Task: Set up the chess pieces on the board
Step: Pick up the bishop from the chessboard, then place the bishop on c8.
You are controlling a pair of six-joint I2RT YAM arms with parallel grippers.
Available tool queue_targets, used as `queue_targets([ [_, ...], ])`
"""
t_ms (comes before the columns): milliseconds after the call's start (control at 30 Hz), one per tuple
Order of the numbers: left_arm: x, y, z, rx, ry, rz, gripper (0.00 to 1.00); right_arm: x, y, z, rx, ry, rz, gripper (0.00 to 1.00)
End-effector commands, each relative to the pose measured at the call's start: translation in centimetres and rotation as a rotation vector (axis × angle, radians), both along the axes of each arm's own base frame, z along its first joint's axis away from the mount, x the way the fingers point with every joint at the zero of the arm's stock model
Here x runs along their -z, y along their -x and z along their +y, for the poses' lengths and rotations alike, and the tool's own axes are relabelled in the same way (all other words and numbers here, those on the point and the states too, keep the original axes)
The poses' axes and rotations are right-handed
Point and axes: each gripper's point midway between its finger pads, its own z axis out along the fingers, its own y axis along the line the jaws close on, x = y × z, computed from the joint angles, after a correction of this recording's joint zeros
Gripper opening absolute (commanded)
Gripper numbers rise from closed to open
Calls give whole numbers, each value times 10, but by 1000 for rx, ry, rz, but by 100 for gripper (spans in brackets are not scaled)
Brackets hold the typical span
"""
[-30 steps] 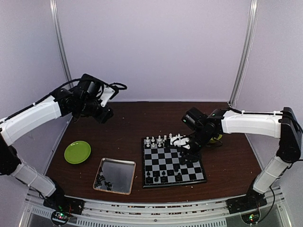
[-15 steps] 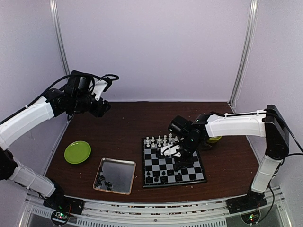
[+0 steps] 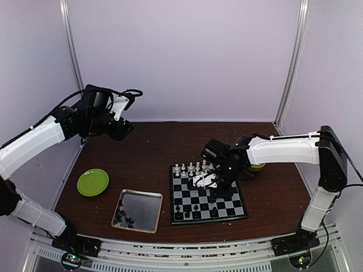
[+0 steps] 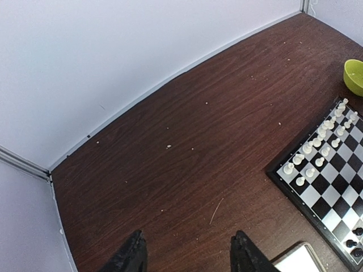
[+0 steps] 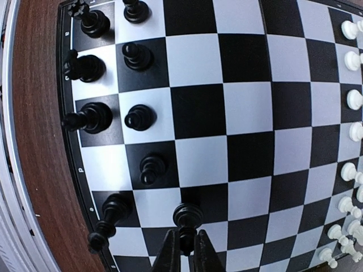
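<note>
Jaws of right gripper are clamping glossy black pawn upright for seating on black-and-silver chessboard; left gripper is gaping.

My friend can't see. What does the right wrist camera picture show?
The right gripper pinches a black pawn at the bottom of the picture, against the checkered board. More black pieces stand along the board's left side, and white pieces line its right edge.
</note>
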Motion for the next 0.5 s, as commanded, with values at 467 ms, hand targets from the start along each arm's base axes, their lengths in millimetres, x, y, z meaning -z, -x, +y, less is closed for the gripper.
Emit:
queue_targets([
  [467, 0, -2, -11, 51, 7, -1, 51, -13, 49, -38, -106, -24, 79, 5],
])
